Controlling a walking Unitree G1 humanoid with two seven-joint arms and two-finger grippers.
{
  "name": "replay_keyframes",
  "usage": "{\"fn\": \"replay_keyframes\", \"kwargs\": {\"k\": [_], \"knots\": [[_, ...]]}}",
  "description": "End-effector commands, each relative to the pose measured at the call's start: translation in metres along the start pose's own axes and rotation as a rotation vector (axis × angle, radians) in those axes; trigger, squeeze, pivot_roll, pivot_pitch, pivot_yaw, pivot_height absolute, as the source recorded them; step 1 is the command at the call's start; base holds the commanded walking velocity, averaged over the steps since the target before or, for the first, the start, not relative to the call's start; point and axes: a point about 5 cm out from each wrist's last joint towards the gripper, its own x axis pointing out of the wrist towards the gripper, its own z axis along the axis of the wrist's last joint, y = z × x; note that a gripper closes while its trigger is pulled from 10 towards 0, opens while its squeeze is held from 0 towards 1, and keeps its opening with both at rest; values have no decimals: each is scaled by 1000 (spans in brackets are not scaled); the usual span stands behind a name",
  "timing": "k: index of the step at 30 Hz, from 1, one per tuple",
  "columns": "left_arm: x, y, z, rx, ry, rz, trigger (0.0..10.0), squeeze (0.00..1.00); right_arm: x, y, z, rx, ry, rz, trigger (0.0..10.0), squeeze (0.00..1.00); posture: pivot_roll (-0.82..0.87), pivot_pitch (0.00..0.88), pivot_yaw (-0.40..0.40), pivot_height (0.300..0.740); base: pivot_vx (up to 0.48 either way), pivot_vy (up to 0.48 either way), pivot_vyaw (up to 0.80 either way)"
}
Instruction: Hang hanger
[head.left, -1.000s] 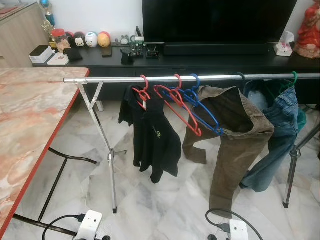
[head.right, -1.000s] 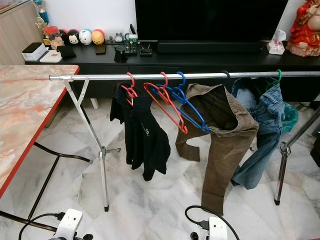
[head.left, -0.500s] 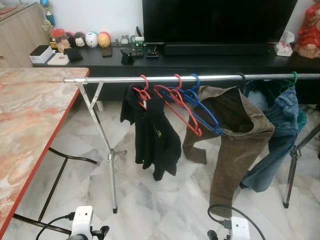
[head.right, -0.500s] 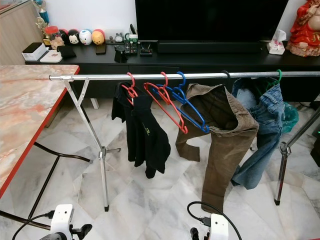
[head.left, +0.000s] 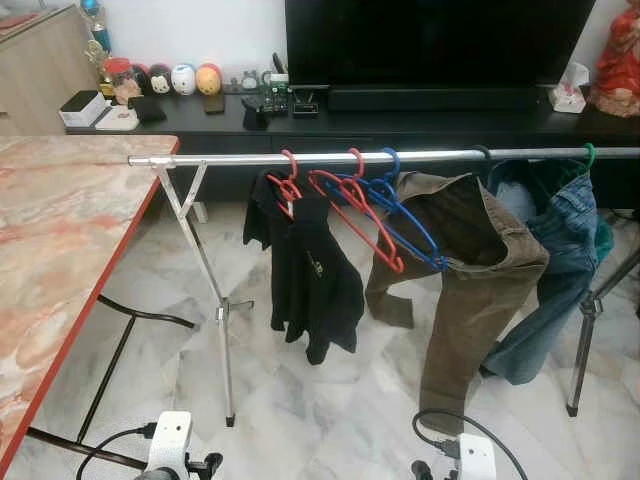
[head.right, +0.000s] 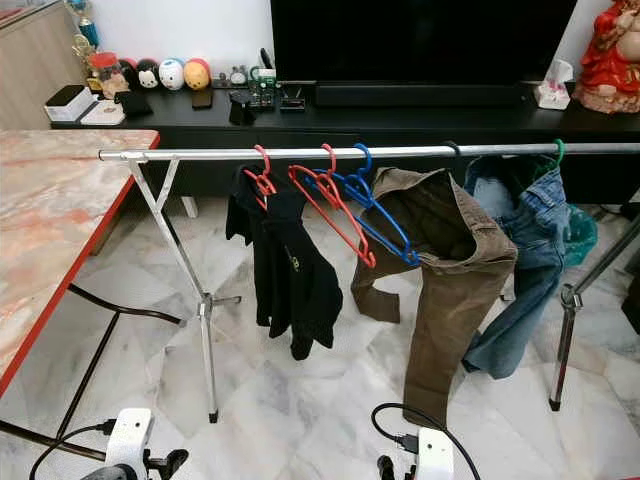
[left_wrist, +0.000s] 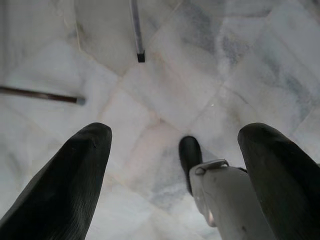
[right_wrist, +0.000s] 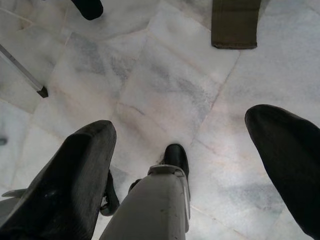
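- Hangers: one red (head.left: 352, 205) and one blue hanger (head.left: 410, 222) hang on the rail (head.left: 230, 158), between a black garment (head.left: 310, 280) and brown trousers (head.left: 470, 270).
- Left tool (left_wrist: 175, 170) and right tool (right_wrist: 195, 165) hang low over the floor (head.left: 330, 400), both spread wide, holding nothing.

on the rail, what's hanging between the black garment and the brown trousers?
Two empty hangers on the rail: a red hanger, then a blue hanger, overlapping, between the black garment and the brown trousers. Clear in both eye views.

Left arm (head.left: 170, 445) slightly shifted
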Motion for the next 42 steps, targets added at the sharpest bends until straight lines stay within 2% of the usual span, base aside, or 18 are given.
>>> {"fn": "replay_keyframes", "kwargs": {"k": [1,2,3,7,9,12,14,15,17,21,23,25,26,27,30,33,37,42], "knots": [[0,2,7,37,-36,2,10000,0,1,1,5,-4,-34,-8,10000,0,45,0,16,740,0,0,0],[1,1,14,64,-73,-6,10000,0,1,-1,15,13,-87,-18,10000,0,49,0,16,740,0,0,0],[1,1,14,64,-73,-6,10000,0,1,-1,15,13,-87,-18,10000,0,49,0,16,740,0,0,0],[2,3,44,42,-231,15,10000,0,2,-5,48,38,-256,-30,10000,0,53,0,17,740,0,0,0],[1,5,54,63,-290,30,10000,0,2,-6,62,46,-318,-21,10000,0,53,0,17,740,0,0,0],[-3,9,71,35,-395,45,10000,0,-1,-8,89,49,-446,-31,10000,0,53,0,15,740,0,0,0],[-8,9,85,41,-502,7,10000,0,-11,-7,120,-10,-631,-33,10000,0,42,0,20,740,0,0,0],[-8,9,85,41,-502,7,10000,0,-11,-7,120,-10,-631,-33,10000,0,42,0,20,740,0,0,0],[-20,6,104,33,-675,-36,10000,0,-25,-2,137,-66,-782,1,10000,0,33,0,13,740,0,0,0],[-29,4,113,60,-759,-46,10000,0,-35,2,135,-65,-843,38,10000,0,44,0,11,740,0,0,0],[-36,3,110,142,-790,-49,10000,0,-40,4,127,-107,-850,33,10000,0,42,0,7,740,0,0,0],[-38,3,109,145,-798,-55,10000,0,-43,3,124,-101,-855,26,10000,0,43,0,7,740,0,0,0],[-46,6,109,139,-828,-49,10000,0,-54,-1,118,-64,-876,-13,10000,0,37,0,6,740,0,0,0],[-46,6,109,139,-828,-49,10000,0,-54,-1,118,-64,-876,-13,10000,0,37,0,6,740,0,0,0],[-57,9,111,131,-859,-37,10000,0,-70,-1,116,-83,-909,-24,10000,0,34,0,5,740,0,0,0],[-62,4,107,136,-848,-87,10000,0,-82,0,114,-137,-920,-44,10000,0,20,0,4,740,0,0,0],[-63,4,106,90,-846,-67,10000,0,-82,-3,110,-68,-907,-77,10000,0,21,0,7,740,0,0,0],[-48,-12,114,103,-773,-143,10000,0,-69,3,119,-85,-861,-81,10000,0,29,0,12,740,0,0,0]]}}
